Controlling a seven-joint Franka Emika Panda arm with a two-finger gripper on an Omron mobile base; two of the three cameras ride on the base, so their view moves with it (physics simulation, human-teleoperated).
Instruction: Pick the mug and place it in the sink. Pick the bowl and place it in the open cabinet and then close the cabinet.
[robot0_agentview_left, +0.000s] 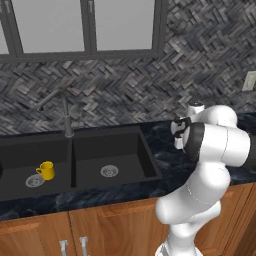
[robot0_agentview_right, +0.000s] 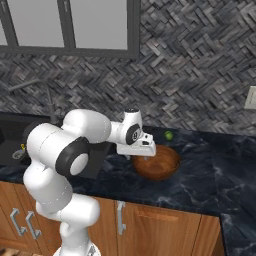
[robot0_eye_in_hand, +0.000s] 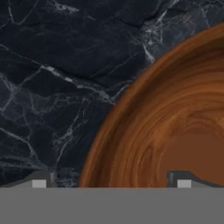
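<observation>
Your end effector (robot0_eye_in_hand: 111, 183) is hanging wide open and holding nothing, one fingertip (robot0_eye_in_hand: 39, 183) over the dark marble worktop (robot0_agentview_right: 210, 185), the other over the wooden bowl (robot0_agentview_right: 159, 163). The bowl is sitting on the worktop right of the sink (robot0_agentview_left: 125, 145), near a small green fruit (robot0_agentview_right: 169, 135). The yellow mug (robot0_agentview_left: 46, 170) is standing in the sink's left basin beside the drain (robot0_agentview_left: 35, 180).

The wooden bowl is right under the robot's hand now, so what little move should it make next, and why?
Probably straight down. The gripper is open and straddles the bowl's rim: one fingertip over the dark counter, the other over the bowl's inside. The mug already sits in the sink, so the bowl comes next. Lowering should bring the rim between the fingers before they close.
</observation>
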